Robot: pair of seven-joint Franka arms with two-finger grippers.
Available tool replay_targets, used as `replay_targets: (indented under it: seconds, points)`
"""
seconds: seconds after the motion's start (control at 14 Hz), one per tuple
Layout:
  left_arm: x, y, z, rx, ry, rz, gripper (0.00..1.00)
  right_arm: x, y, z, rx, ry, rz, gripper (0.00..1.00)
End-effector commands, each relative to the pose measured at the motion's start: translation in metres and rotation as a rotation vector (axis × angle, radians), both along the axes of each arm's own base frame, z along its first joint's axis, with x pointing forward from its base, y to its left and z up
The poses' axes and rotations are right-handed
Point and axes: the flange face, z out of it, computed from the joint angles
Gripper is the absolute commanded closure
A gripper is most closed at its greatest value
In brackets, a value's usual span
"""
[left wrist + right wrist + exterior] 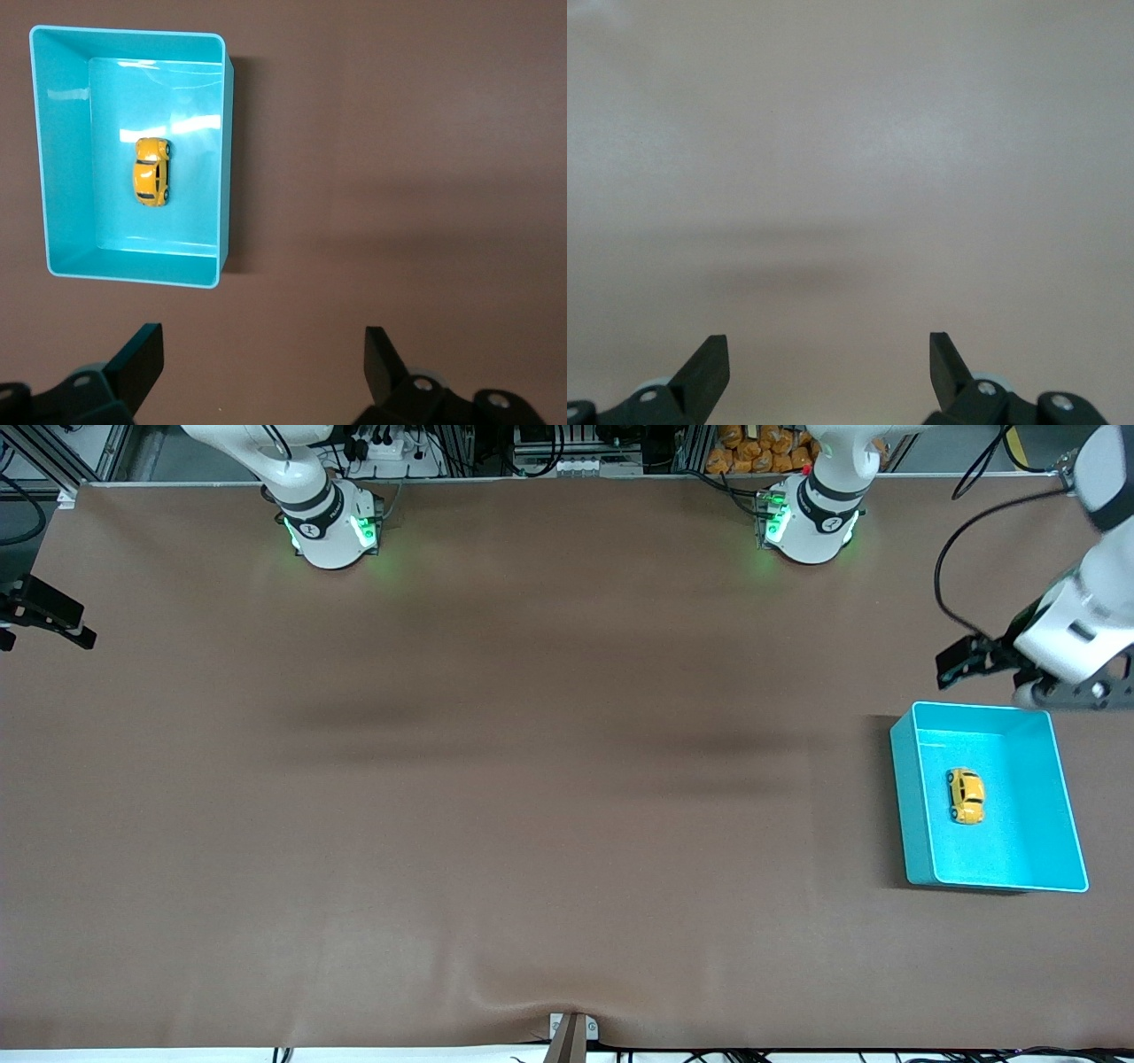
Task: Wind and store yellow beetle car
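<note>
Right hand (828, 376): its wrist view shows the fingers, spread wide with nothing between them, over bare brown worktop (496, 779); in the front view the hand and its fingers are in frame at the edge toward the right arm's end, so this arm reads as waiting. Centre of the worktop carries nothing but soft shadows. Toward the left arm's end sits the teal bin (921, 815), and the yellow beetle car (966, 795) lies on its floor, on its wheels, clear of all four walls (roughly mid-floor, a shade toward the wall on the right arm's side). Left hand (263, 363) hangs high above the worktop just beside the bin wall that lies farthest from the front camera, fingers wide apart and empty. Judgement: storage looks done; whether the spring was wound cannot be told from here. Risks: if wound and not spent, the car could creep and bump a wall, perhaps tip. The left hand is high above the rim, but a low sweep could clip the wall and shove the light bin. A re-grasp of so small a car invites a pinch that squirts it out.
</note>
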Motion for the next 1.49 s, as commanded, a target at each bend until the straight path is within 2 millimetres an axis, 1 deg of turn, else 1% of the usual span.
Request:
replay_targets:
  seconds: [0.0,0.14,0.28,0.5,0.57,0.64,0.71,0.78,0.85,0.93,1.0,1.21,1.42]
  points:
    - [-0.016,-0.007,0.033,-0.029,0.019,0.004,0.0,0.0,0.001,0.005,0.014,-0.006,0.014,0.0]
    - [-0.023,-0.01,0.048,-0.028,0.051,0.022,0.0,0.0,0.001,0.004,0.014,-0.005,0.014,0.0]
    - [-0.025,-0.012,0.064,-0.029,0.029,0.02,0.0,0.0,0.001,0.003,0.014,-0.002,0.014,0.0]
    - [-0.034,-0.023,0.066,-0.017,0.079,-0.019,0.0,0.0,0.0,0.002,0.015,0.001,0.012,0.0]
    - [-0.033,-0.025,0.071,-0.012,0.07,-0.035,0.0,0.0,0.0,0.002,0.015,0.001,0.012,0.0]
    - [-0.03,-0.034,0.078,-0.01,0.052,-0.073,0.0,0.0,0.0,0.002,0.015,0.001,0.012,0.0]
    - [-0.023,-0.04,0.08,-0.011,0.047,-0.089,0.0,0.0,0.0,0.002,0.015,0.003,0.011,0.0]
    - [-0.016,-0.04,0.083,-0.007,0.037,-0.087,0.0,0.0,0.0,0.002,0.015,0.005,0.011,0.0]
    - [-0.015,-0.039,0.087,0.018,0.026,-0.09,0.0,0.0,0.0,0.002,0.015,0.005,0.011,0.0]
    - [-0.012,-0.033,0.083,0.026,0.047,-0.081,0.0,0.0,0.0,0.002,0.015,0.006,0.011,0.0]
    - [-0.008,-0.031,0.083,0.026,0.066,-0.075,0.0,-0.001,-0.001,0.002,0.015,0.008,0.009,0.0]
    - [-0.013,-0.028,0.093,0.019,0.076,-0.067,0.0,-0.001,-0.001,0.001,0.016,0.009,0.009,0.0]
    - [-0.014,-0.025,0.095,0.029,0.071,-0.047,0.0,-0.001,-0.002,0.001,0.016,0.009,0.008,0.0]
